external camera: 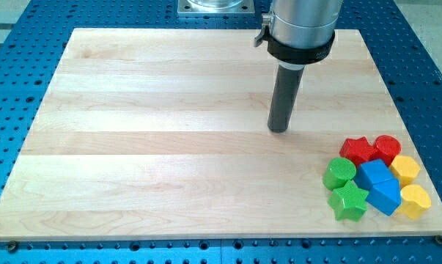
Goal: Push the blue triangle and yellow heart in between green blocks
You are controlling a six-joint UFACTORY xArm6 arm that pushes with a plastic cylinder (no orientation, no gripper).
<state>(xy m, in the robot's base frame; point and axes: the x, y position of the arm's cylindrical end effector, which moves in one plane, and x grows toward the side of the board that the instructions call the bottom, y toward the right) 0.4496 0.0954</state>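
Note:
All the blocks sit in a tight cluster at the board's lower right. A green cylinder (339, 173) lies above a green star (350, 201). To their right are two blue blocks: a blue cube-like block (374, 173) and a blue triangle-like block (384, 195). A yellow heart (415, 200) sits at the far right, below a yellow hexagon (406, 169). My tip (279, 130) rests on the board, well up and to the left of the cluster, touching no block.
A red star (358, 149) and a red cylinder (386, 147) sit at the top of the cluster. The wooden board (169, 147) lies on a blue perforated table. The cluster is close to the board's right and bottom edges.

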